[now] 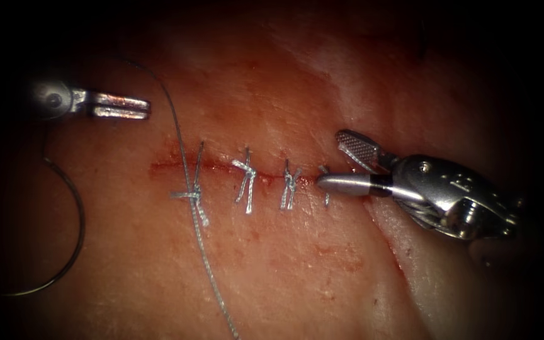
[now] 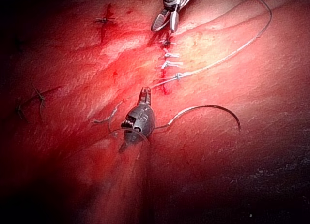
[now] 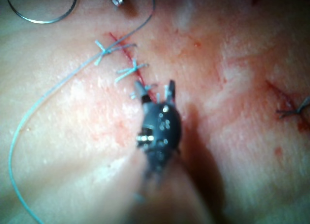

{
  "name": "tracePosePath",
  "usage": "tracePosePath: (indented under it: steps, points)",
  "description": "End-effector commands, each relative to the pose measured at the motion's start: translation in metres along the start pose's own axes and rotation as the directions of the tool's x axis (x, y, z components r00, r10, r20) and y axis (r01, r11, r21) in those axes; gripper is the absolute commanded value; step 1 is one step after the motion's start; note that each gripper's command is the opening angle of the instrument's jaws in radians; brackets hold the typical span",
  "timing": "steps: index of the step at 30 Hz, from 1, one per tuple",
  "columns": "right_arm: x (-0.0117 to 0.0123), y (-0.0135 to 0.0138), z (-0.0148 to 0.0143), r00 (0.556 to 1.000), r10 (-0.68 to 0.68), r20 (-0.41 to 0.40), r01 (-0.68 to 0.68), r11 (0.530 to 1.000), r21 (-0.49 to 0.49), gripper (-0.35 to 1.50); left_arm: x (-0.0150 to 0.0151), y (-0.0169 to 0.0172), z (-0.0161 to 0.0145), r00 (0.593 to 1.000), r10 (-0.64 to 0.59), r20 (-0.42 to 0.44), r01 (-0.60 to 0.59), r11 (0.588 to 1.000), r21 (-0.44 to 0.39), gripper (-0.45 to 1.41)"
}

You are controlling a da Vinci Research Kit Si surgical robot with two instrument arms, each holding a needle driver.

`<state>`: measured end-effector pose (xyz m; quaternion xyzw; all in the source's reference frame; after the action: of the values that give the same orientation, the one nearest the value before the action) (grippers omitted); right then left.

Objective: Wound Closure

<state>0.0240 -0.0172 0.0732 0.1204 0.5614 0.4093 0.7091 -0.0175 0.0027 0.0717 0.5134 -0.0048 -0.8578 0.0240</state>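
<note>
Both grippers empty, needle point(image 1: 64, 220) left — loose

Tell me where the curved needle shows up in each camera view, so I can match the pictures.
Endoscope view: the needle lies free on the tissue, left of the cut, below the left tool.
Left wrist view: needle beside that tool.
Right wrist view: needle beyond the stitches.
Shared landmark: the knotted stitch with the long thread.

Endoscope above, wrist views close, all sharing the cut point(image 1: 234, 169).
</note>
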Motion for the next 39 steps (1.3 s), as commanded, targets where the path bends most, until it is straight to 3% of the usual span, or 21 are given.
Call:
tracePosePath:
  steps: [1,4,8,12,13,14,18,22,23,26,30,34,39]
  points:
    - [-0.0005,-0.0002,0.0008,1.000,0.000,-0.001,0.000,1.000,0.003,1.48,-0.0011,0.0004,0.0010,1.000,0.012,0.022,-0.012,1.000,-0.014,-0.45]
    - [-0.0006,-0.0002,0.0007,1.000,-0.001,-0.001,0.001,1.000,0.003,1.48,-0.0027,0.0010,0.0017,0.997,0.021,0.068,-0.019,0.999,-0.038,-0.42]
    - [-0.0006,-0.0003,0.0006,1.000,-0.001,-0.001,0.001,1.000,0.004,1.48,-0.0042,0.0013,0.0023,0.994,-0.060,0.092,0.068,0.995,-0.079,0.34]
    - [-0.0006,-0.0003,0.0006,1.000,-0.001,0.000,0.001,1.000,0.004,1.48,-0.0047,0.0018,0.0020,0.989,-0.073,0.131,0.089,0.989,-0.122,0.37]
    - [-0.0006,-0.0003,0.0005,1.000,-0.001,0.000,0.001,1.000,0.005,1.48,-0.0048,0.0020,0.0018,0.985,-0.084,0.150,0.105,0.986,-0.133,0.46]
    - [-0.0006,-0.0003,0.0005,1.000,-0.001,0.000,0.001,1.000,0.005,1.48,-0.0047,0.0019,0.0012,0.975,-0.130,0.179,0.157,0.977,-0.144,0.81]
    - [-0.0006,-0.0003,0.0005,1.000,-0.001,0.000,0.001,1.000,0.005,1.48,-0.0039,0.0011,0.0001,0.969,-0.170,0.181,0.199,0.968,-0.151,0.74]
    - [-0.0006,-0.0003,0.0005,1.000,-0.001,0.000,0.001,1.000,0.005,1.48,-0.0015,-0.0006,-0.0012,0.970,-0.207,0.124,0.225,0.963,-0.152,0.73]
    - [-0.0006,-0.0004,0.0004,1.000,-0.001,0.000,0.001,1.000,0.006,1.48,0.0010,-0.0021,-0.0023,0.967,-0.243,0.072,0.251,0.957,-0.147,0.71]
    - [-0.0006,-0.0005,0.0004,1.000,-0.001,0.000,0.001,1.000,0.006,1.48,0.0045,-0.0033,-0.0035,0.964,-0.267,0.004,0.265,0.955,-0.135,0.69]
    - [-0.0006,-0.0005,0.0004,1.000,-0.001,0.000,0.001,1.000,0.006,1.48,0.0076,-0.0038,-0.0046,0.966,-0.253,-0.059,0.245,0.962,-0.116,0.64]
    - [-0.0006,-0.0005,0.0004,1.000,-0.001,0.000,0.001,1.000,0.006,1.48,0.0091,-0.0034,-0.0052,0.959,-0.269,-0.089,0.260,0.960,-0.105,0.63]
    - [-0.0006,-0.0006,0.0003,1.000,0.000,0.000,0.000,1.000,0.006,1.48,0.0112,0.0003,-0.0061,0.921,-0.383,-0.075,0.374,0.921,-0.110,0.64]
